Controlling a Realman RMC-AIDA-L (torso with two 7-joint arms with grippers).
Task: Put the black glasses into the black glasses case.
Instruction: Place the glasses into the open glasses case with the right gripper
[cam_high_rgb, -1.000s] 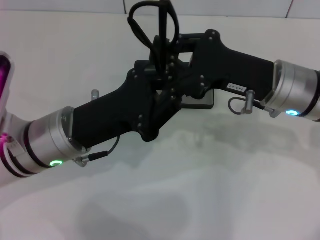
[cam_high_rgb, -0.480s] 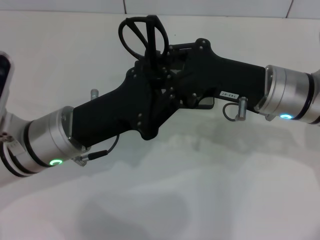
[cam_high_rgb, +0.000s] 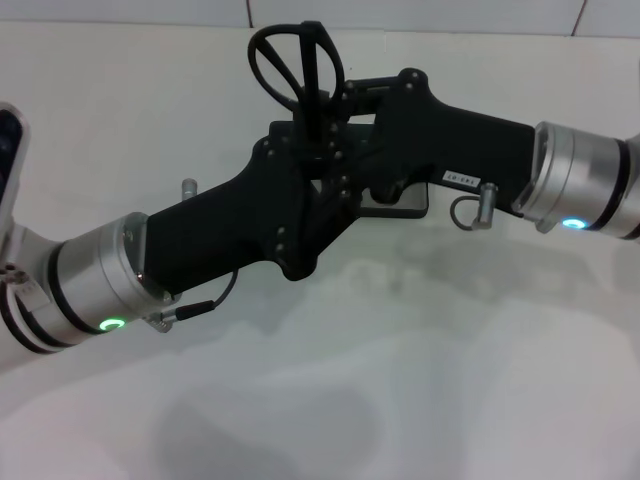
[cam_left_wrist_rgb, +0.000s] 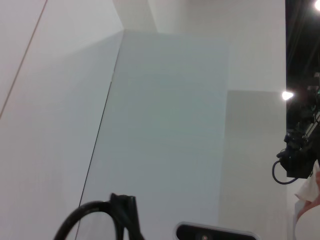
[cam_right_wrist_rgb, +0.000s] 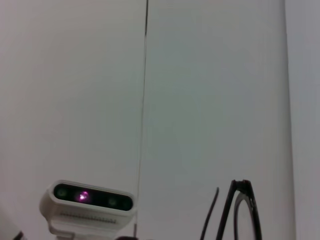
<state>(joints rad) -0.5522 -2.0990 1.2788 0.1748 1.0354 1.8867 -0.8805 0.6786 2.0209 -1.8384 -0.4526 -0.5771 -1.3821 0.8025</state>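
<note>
**Glasses raised where both arms meet**

Both arms' bodies hide most of the black glasses case (cam_high_rgb: 408, 203) on the surface (cam_high_rgb: 400, 380). The black glasses (cam_high_rgb: 297, 62) stand above the left end effector (cam_high_rgb: 318, 140) and right end effector (cam_high_rgb: 335, 125), apparently pinched; which one grips, I cannot tell.

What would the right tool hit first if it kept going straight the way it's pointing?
Most likely the left tool: the right tool points straight at it, both crowded around the black glasses. Depth is unclear.

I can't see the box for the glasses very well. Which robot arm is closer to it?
The right. The black glasses case peeks out directly under the right gripper. The left gripper meets it at the black glasses, just left of the case.
</note>
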